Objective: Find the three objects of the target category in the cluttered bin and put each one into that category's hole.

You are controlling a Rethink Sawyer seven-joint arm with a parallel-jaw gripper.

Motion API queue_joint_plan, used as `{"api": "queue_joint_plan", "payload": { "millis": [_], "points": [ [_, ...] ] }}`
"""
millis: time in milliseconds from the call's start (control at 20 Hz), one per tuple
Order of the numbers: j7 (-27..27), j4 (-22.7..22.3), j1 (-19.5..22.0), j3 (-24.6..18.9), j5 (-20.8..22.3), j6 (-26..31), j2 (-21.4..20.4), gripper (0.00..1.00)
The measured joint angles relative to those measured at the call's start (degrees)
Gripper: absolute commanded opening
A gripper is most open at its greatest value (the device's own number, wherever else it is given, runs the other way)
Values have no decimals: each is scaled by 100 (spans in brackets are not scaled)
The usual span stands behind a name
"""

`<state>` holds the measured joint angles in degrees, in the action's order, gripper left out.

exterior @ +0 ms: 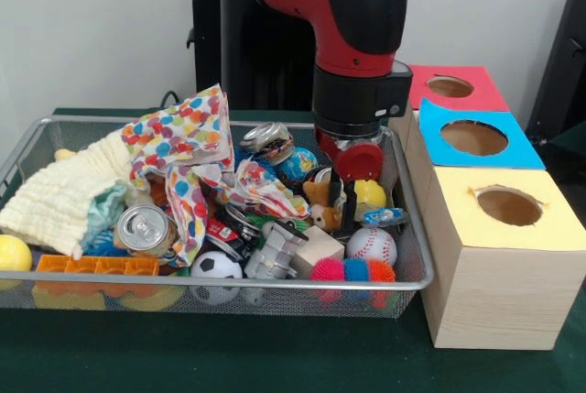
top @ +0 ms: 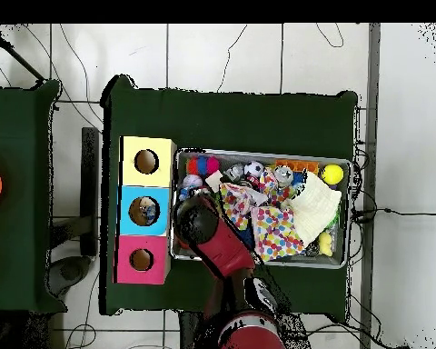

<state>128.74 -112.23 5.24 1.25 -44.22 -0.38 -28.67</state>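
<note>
**Q:** Nearest the front camera, what lies on the table (exterior: 275,356)?

**R:** Green cloth, then the bin (exterior: 220,280), a silver wire mesh basket. Right of it stand three wooden boxes, one hole each: yellow-topped box (exterior: 499,256) closest, blue-topped box (exterior: 472,141) behind it, red-topped box (exterior: 455,88) farthest.

**Q:** Count what's in the bin.

**R:** Along the front rim: one soccer ball (exterior: 216,269), one baseball (exterior: 372,246), one spiky rubber toy (exterior: 352,270), one orange block strip (exterior: 96,266). One yellow ball (exterior: 13,253) sits at the left end and another yellow ball (exterior: 369,193) near the arm. I see at least three cans, including a silver can (exterior: 145,228) at left and a crushed can (exterior: 265,142) further back. One cream cloth (exterior: 69,193) and one polka-dot cloth (exterior: 183,150) cover much of the heap.

**Q:** And the end effector?

**R:** The end effector (exterior: 352,159) is lowered into the bin's far right part; I cannot tell whether its fingers are apart or together.

**Q:** From overhead?

**R:** Same three boxes in a column left of the bin (top: 347,238), touching it or nearly so. The arm (top: 217,245) reaches from below over the bin's left end, hiding the end effector.
</note>
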Motion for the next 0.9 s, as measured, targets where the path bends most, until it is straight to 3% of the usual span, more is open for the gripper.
{"api": "queue_joint_plan", "payload": {
  "millis": [400,900],
  "points": [
    [425,-1,-17,-73,-150,-214,93,100],
    [500,-41,-48,-62,-435,-87,42,100]
  ]
}}
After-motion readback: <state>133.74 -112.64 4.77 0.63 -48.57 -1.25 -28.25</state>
